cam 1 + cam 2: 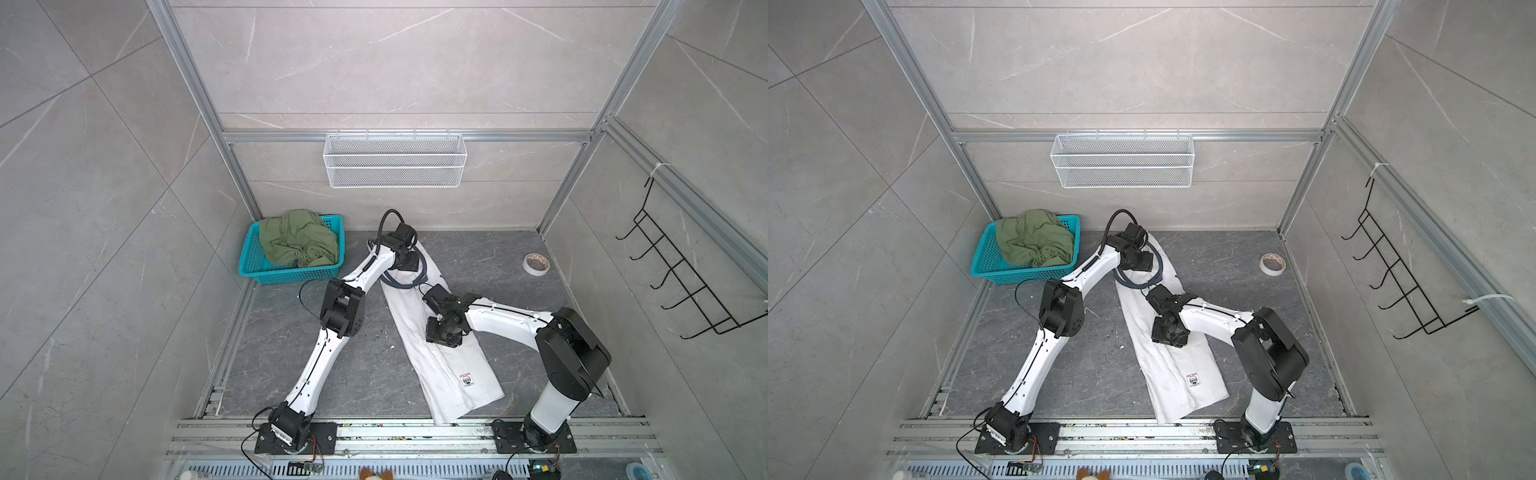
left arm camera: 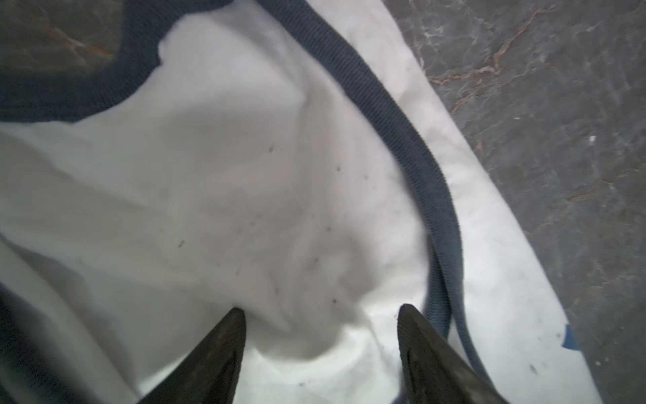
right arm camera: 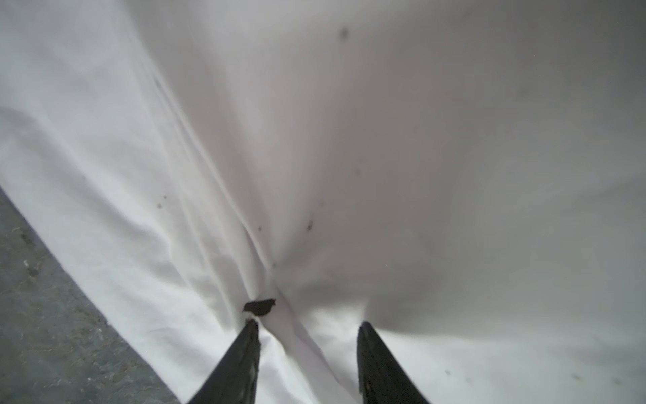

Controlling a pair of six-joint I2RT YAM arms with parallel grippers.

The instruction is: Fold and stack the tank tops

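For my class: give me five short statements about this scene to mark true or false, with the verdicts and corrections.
1. The olive green tank top lies in the teal basket. True.
2. The white tank top hangs on the wall. False: it lies stretched out on the table.
3. Both the left pincer and the right pincer are over the white tank top. True.
4. The roll of tape sits on the white tank top. False: it lies apart, on the bare table.
5. The left pincer's jaws are shut tight. False: they stand apart.

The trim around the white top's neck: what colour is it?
Dark navy blue trim, ribbed; it shows best in the left wrist view.
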